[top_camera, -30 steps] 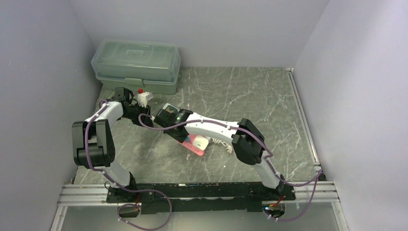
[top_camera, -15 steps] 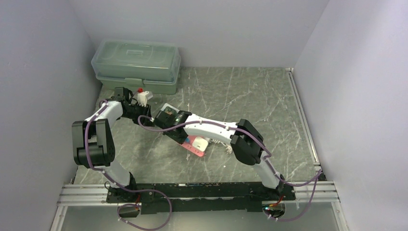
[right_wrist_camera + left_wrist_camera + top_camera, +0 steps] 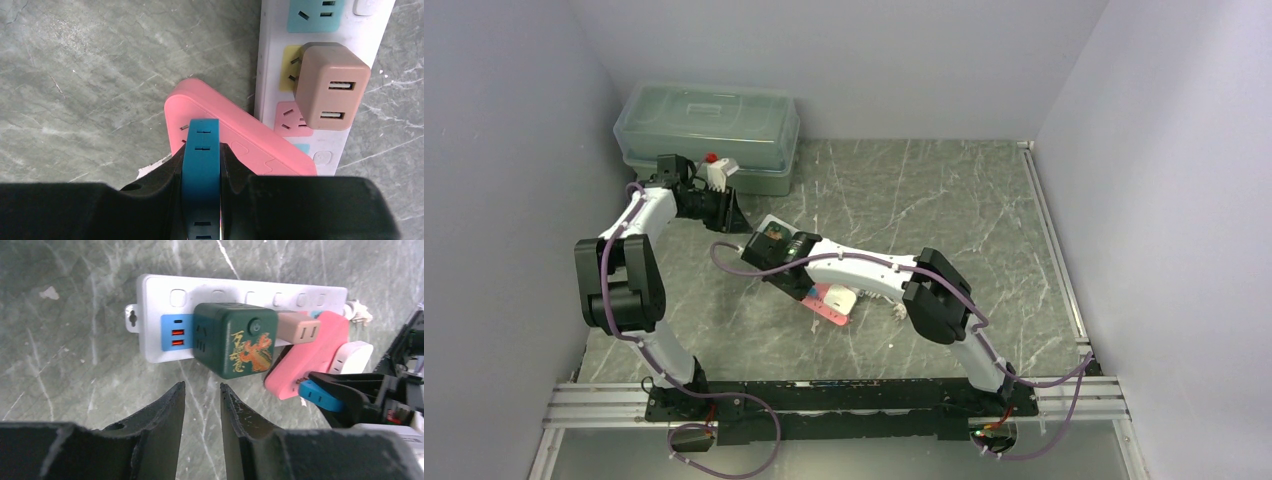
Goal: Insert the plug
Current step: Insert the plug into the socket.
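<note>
Insertion step: the right gripper [image 3: 201, 152] clamps the blue plug [image 3: 200, 132] at the pink power strip's [image 3: 245, 142] 9 o'clock end. Next, square it and press home; the left gripper [image 3: 202, 405] hangs narrow, empty

A lab robot cell: plain pale walls [image 3: 514, 100] box in a marble-look surface [image 3: 944, 200], an aluminium mounting rail [image 3: 594, 402] along its near edge.

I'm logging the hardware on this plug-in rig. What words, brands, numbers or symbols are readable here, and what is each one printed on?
Dark green cube adapter: a column of gold Chinese characters beside a gold dragon figure, too small and blurred to quote.
White power strip: no readable text shows.
Tan USB adapter: no readable text shows.
Pink power strip: no readable text shows.
Blue plug: no readable text shows.
</note>
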